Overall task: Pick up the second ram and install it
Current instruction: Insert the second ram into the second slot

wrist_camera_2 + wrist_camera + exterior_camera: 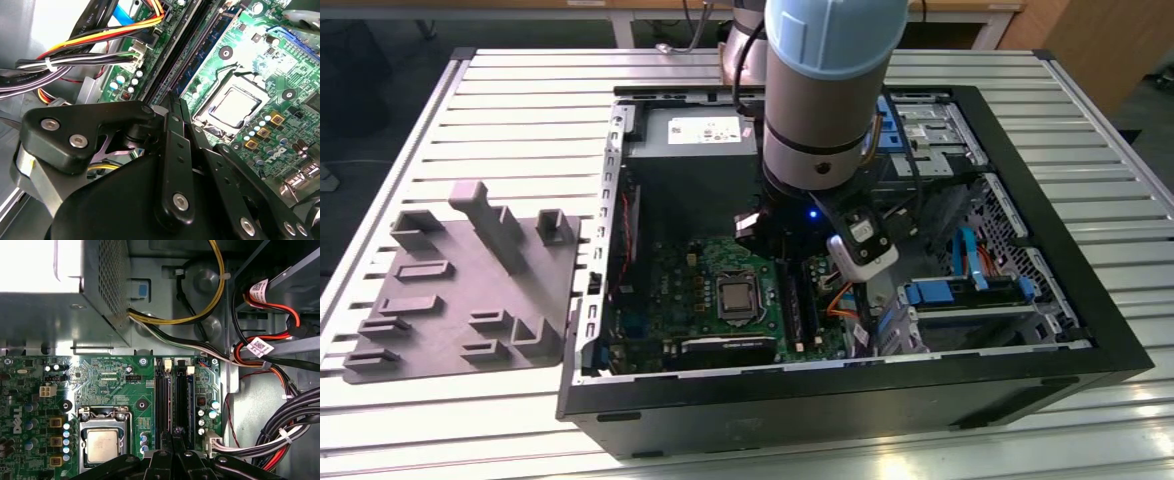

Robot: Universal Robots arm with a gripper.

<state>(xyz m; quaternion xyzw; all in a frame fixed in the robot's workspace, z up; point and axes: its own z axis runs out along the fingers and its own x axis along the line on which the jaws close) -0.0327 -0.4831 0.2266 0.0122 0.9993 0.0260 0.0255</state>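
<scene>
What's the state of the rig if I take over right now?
Hand: shut, nothing visibly clamped in it, low inside the open computer case, tips right over the black memory slots beside the processor.
Memory stick: I cannot pick it out from the slots in either wrist view, so I can't say whether it is seated.
Done: the arm has reached the slots on the green board.
Left: confirm that the stick is in and fully latched.
</scene>
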